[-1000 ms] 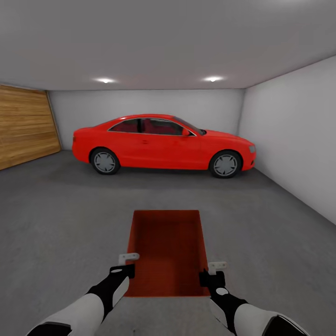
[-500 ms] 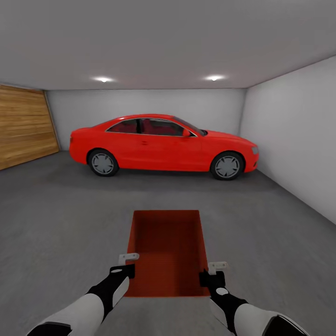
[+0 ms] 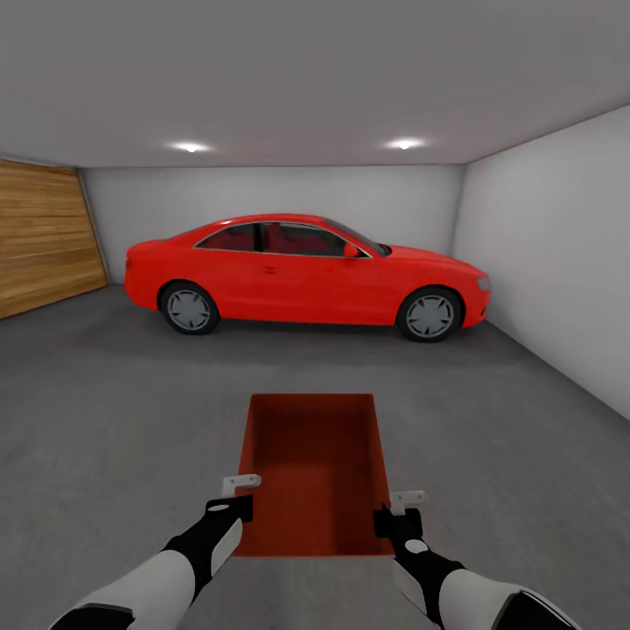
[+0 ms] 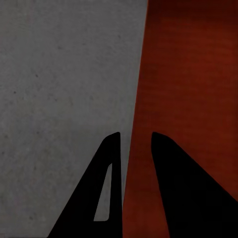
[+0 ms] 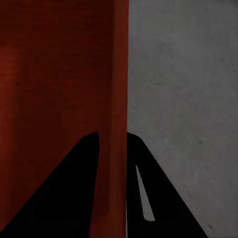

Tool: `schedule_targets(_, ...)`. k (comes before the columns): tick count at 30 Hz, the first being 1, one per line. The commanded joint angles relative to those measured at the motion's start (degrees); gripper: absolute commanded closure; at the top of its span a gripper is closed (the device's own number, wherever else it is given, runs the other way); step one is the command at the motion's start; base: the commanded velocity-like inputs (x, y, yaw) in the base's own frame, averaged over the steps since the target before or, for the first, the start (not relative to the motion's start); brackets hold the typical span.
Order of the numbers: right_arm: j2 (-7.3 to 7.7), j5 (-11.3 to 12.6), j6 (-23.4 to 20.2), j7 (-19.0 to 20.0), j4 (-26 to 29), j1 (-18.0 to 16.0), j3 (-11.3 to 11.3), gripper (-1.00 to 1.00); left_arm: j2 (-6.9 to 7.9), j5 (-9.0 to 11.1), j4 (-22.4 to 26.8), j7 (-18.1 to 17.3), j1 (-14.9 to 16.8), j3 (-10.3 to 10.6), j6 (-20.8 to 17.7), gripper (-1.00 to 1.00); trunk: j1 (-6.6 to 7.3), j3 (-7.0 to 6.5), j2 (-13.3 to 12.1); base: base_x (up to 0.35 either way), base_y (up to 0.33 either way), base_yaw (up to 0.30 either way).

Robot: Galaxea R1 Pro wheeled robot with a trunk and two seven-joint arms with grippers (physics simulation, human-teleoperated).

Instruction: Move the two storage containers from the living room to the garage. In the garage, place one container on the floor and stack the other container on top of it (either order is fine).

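Head view has slid slightly nearer the red car [image 3: 306, 269], so the robot is rolling deeper into the garage, left fingers [image 3: 234, 495] and right fingers [image 3: 401, 511] each pinching a side wall of the container [image 3: 315, 472] at lower center, above the floor [image 3: 105, 420].

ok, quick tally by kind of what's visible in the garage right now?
Storage container: 1, clamped by the left gripper and right gripper on its side walls
Red car: 1
Ceiling lights: 2
Wood door: 1
Total: 5
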State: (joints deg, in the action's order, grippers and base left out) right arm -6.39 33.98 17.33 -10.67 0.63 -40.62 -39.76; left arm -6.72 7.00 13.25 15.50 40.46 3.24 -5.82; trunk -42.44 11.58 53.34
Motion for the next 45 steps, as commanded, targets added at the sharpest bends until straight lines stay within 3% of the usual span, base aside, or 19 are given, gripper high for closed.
schedule_targets(1,0.01,-0.32,-0.17,-0.05,0.08,0.01,1.7,1.0,3.4,1.7,0.54,0.49,0.07,-3.15,-0.43,1.0,-0.04,0.08,0.06,0.316,0.0,0.0)
schedule_targets(45,-0.01,-0.32,-0.18,-0.05,0.07,0.01,1.7,1.0,3.38,1.7,0.55,0.49,0.07,-3.15,-0.47,1.0,-0.04,0.08,0.06,0.316,0.0,0.0)
